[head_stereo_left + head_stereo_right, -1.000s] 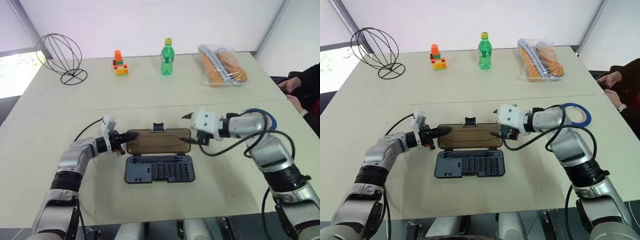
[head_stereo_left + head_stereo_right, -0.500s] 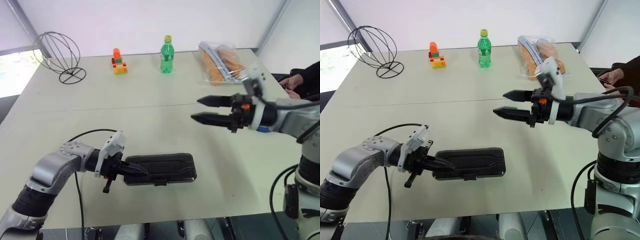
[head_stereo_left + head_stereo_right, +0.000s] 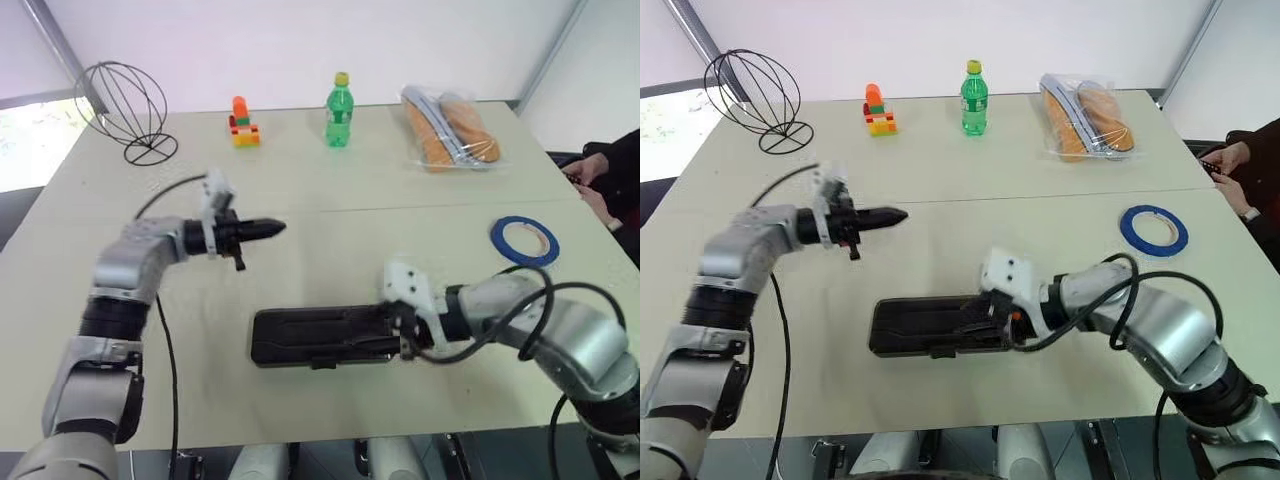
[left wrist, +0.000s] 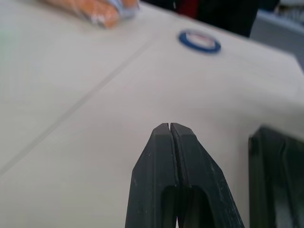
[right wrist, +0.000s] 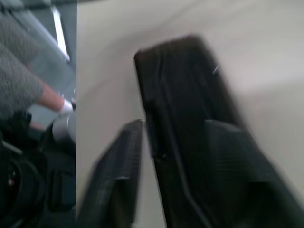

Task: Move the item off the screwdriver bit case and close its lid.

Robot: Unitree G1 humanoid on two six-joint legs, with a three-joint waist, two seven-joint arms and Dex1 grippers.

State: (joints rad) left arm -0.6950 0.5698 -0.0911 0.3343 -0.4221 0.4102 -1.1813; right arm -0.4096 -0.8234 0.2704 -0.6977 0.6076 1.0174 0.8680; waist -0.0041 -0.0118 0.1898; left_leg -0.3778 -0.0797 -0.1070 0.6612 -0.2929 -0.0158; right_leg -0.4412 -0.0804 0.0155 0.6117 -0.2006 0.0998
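The screwdriver bit case (image 3: 300, 338) lies flat near the table's front edge, with its dark lid (image 3: 925, 322) down over it. My right gripper (image 3: 393, 332) is at the case's right end. In the right wrist view one finger (image 5: 114, 185) runs beside the case (image 5: 185, 109) and the other lies across it, not yet gripping it. My left gripper (image 3: 278, 228) hangs shut and empty above the table, up and left of the case; its fingertips (image 4: 170, 129) are pressed together. The item, a blue tape ring (image 3: 524, 240), lies flat on the table at the right, well apart from the case.
Along the far edge stand a wire sphere (image 3: 122, 105), a small toy of coloured bricks (image 3: 241, 123), a green bottle (image 3: 338, 111) and a clear bag of buns (image 3: 448, 128). A person's hand (image 3: 585, 165) shows at the table's right edge.
The lid went from open to down over the case. My left gripper then lifted up and away from the case's left end. My right gripper moved to the right end and is closing its fingers.
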